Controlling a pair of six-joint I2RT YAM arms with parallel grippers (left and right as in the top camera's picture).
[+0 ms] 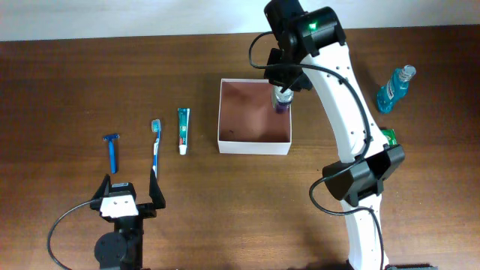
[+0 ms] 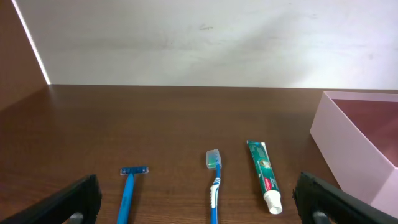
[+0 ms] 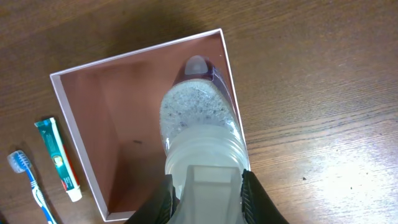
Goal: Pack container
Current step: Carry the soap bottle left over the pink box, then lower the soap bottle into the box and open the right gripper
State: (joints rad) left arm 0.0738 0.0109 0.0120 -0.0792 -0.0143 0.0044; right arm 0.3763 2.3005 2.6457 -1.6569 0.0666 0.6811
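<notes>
Jaws of the right gripper [image 3: 208, 194] are clamped on the pale ribbed end of a clear bottle [image 3: 199, 118]. The bottle's long axis runs steeply down from the jaws, purple end lowest, over the right rear part of the container [image 1: 244, 116]; contact with its floor cannot be told. The container is square, opens upward and sits mid-table, sides parallel to the table [image 1: 75, 75] edges. Jaws of the left gripper [image 1: 129, 189] are wide and empty. Toothpaste [image 1: 183, 130], toothbrush [image 1: 156, 146] and razor [image 1: 112, 150] lie left of the container.
</notes>
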